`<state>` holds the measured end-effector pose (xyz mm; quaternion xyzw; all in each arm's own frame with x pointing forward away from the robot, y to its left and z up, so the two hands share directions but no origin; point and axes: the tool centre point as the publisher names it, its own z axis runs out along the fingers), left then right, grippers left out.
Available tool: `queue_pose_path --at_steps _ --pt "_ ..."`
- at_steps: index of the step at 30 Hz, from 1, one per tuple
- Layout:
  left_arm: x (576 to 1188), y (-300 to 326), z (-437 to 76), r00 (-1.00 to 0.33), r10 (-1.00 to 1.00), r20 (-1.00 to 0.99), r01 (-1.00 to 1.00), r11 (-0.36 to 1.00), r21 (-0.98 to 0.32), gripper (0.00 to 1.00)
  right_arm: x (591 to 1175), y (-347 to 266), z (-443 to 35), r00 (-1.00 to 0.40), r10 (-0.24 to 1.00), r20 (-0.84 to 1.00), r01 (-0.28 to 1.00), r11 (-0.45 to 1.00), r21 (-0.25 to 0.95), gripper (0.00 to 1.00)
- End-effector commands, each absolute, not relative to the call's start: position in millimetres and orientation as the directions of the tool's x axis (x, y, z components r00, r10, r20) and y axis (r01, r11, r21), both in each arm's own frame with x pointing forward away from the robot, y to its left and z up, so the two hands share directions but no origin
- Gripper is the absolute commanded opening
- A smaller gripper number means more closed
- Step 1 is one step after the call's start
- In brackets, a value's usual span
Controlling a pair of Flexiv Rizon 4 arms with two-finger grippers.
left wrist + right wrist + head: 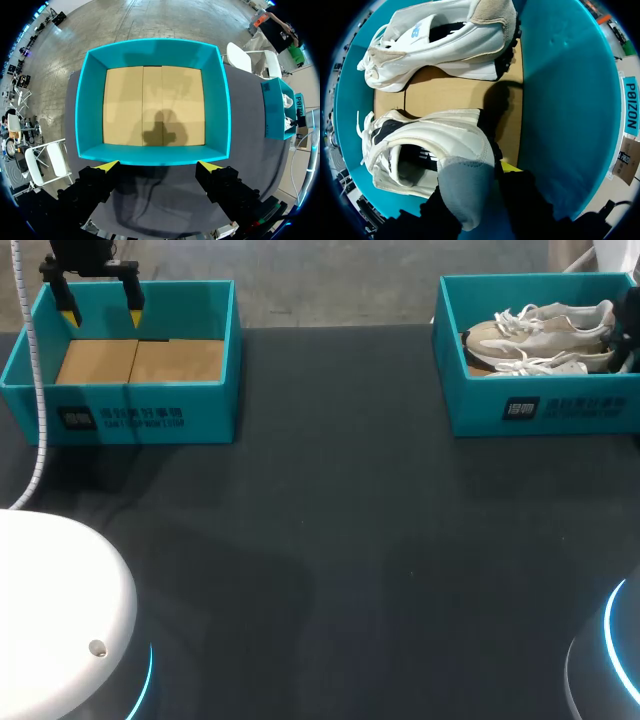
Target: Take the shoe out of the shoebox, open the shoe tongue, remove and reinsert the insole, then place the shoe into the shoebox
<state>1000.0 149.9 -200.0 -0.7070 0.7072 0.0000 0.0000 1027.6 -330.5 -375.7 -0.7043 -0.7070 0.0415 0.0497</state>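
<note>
And the right gripper (495,195) is down inside the shoebox (570,100), the one at the upper right of the head view, sitting right at the grey heel tab (465,192) of the nearer shoe (425,145). Whether it is clamped there I cannot tell, because the heel covers the contact. This looks like the take-out step. The way to do it well, I'd say, is a firm bite on the stiff heel collar, then a straight lift so the toe clears the teal wall and doesn't drag the second shoe (445,45) lying just beyond it. The upper looks soft, so a grip on fabric alone could slip or fold. The shoe itself is a cream-and-white trainer with dark lining and white laces trailing at the toe end, resting on the cardboard floor with its heel towards the gripper. Over at the upper left of the head view, the left gripper (100,310) hangs with its tips wide apart above the other shoebox (120,405). That box has its cardboard base in plain sight and sits well apart from the first across the dark table (330,540).
</note>
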Motion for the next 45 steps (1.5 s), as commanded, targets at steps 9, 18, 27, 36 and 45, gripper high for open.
queue_pose_path --at_steps 9,18,27,36,45 --pt "1000.0 149.9 -200.0 0.000 -1.000 0.000 -1.000 0.000 0.000 1.00 1024.8 -333.1 -344.8 0.037 0.999 -0.032 0.997 -0.039 -0.073 0.00" --pt "1000.0 149.9 -200.0 0.000 -1.000 0.000 -1.000 0.000 0.000 1.00 1030.0 -339.5 -318.9 0.068 0.996 -0.063 0.997 -0.070 -0.034 0.00" --pt "1000.0 149.9 -200.0 0.000 -1.000 0.000 -1.000 0.000 0.000 1.00 1039.3 -344.5 -296.9 0.107 0.990 -0.095 0.994 -0.108 -0.007 0.00" --pt "1000.0 149.9 -200.0 0.000 -1.000 0.000 -1.000 0.000 0.000 1.00 1049.0 -352.8 -282.2 0.169 0.975 -0.143 0.985 -0.174 -0.023 0.00" --pt "1000.0 149.9 -200.0 0.000 -1.000 0.000 -1.000 0.000 0.000 1.00 1050.3 -352.4 -278.5 0.263 0.953 -0.153 0.963 -0.269 -0.020 0.00"
